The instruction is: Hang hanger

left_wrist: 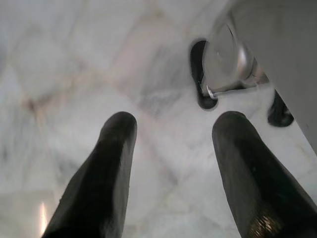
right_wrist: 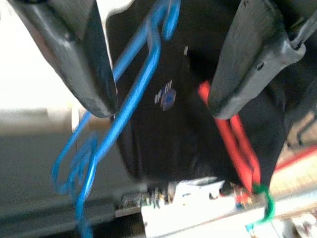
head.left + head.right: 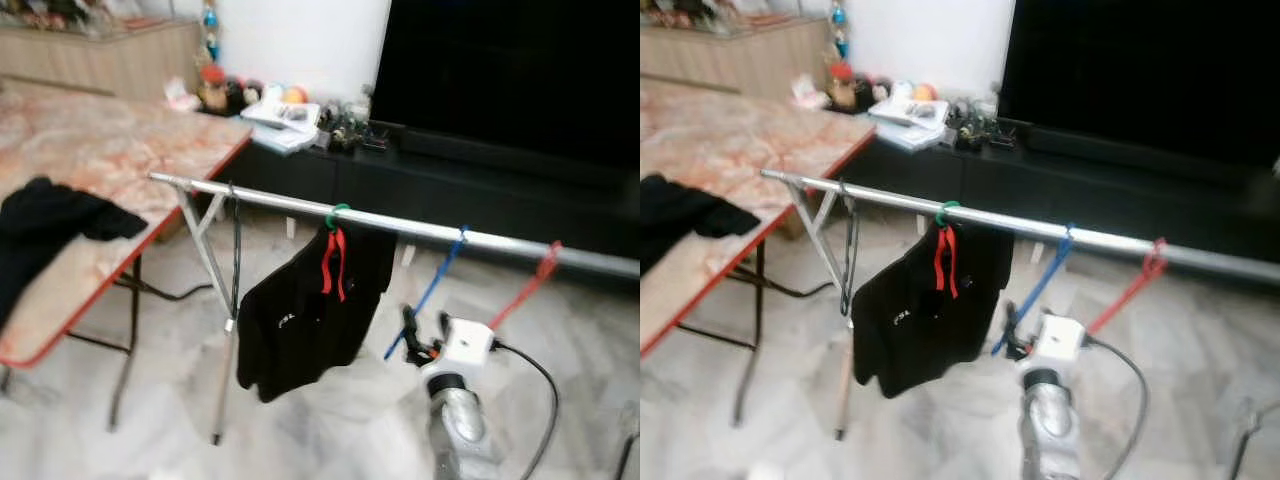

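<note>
Now right gripper (image 2: 158, 106) — fingers apart around blue hanger (image 3: 425, 293), on rail (image 3: 430, 230) — left gripper (image 1: 173, 148) spread.

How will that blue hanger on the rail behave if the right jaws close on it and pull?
The blue hanger looks like thin wire, so probably light and springy, bending only a little and holding shape. Its hook rests loosely over the smooth metal rail, so it may slide or swing. The right gripper stands open around it; thin wire could slip between the jaws.
</note>
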`<state>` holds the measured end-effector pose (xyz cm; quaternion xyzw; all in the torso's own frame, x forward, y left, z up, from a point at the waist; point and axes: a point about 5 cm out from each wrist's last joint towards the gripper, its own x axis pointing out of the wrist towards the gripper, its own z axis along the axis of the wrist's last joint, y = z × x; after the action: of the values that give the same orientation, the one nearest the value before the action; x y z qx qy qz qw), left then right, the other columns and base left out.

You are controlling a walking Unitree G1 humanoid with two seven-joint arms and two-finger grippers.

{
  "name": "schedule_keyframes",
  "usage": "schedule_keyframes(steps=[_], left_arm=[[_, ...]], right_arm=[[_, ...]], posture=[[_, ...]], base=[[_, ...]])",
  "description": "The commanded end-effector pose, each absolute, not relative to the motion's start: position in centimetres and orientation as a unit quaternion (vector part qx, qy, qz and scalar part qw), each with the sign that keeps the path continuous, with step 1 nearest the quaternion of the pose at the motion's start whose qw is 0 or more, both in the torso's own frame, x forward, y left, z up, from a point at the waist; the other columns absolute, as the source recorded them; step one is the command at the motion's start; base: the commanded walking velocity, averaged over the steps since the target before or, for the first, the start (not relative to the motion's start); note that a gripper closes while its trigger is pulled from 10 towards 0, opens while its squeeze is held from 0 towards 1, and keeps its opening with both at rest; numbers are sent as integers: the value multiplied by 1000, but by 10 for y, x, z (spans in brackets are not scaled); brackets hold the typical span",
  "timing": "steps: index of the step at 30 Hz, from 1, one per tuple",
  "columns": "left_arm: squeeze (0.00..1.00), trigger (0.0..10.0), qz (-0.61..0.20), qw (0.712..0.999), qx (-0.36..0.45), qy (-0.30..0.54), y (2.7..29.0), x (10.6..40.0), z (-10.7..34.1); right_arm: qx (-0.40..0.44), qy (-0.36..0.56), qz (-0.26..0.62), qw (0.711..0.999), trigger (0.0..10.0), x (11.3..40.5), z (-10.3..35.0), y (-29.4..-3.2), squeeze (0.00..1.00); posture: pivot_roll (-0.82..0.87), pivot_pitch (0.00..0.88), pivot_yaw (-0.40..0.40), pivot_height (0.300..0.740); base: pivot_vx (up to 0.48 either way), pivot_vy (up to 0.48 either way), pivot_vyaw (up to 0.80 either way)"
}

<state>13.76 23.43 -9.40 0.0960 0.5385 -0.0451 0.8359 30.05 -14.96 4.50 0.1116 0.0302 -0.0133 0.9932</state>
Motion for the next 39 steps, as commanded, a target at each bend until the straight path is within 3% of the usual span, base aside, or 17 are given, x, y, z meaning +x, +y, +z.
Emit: schedule_keyframes(steps=[1,13,21,39], left_arm=[[0,10000,-44,847,103,519,236,152,-88],[0,10000,-45,847,101,519,235,152,-88],[0,10000,-45,845,103,522,236,151,-89],[0,10000,-44,847,109,519,237,152,-88]], right_arm=[[117,31,-17,992,10000,302,46,-149,0],[114,51,-38,992,10000,296,38,-157,0],[124,90,-64,986,10000,291,25,-165,0],[121,92,-61,987,10000,294,27,-167,0]], posture=[[71,0,-57,740],[71,0,-60,740],[77,0,-61,740],[72,0,-57,740]], base=[[-334,0,0],[-327,0,0],[0,0,0],[0,0,-782]])
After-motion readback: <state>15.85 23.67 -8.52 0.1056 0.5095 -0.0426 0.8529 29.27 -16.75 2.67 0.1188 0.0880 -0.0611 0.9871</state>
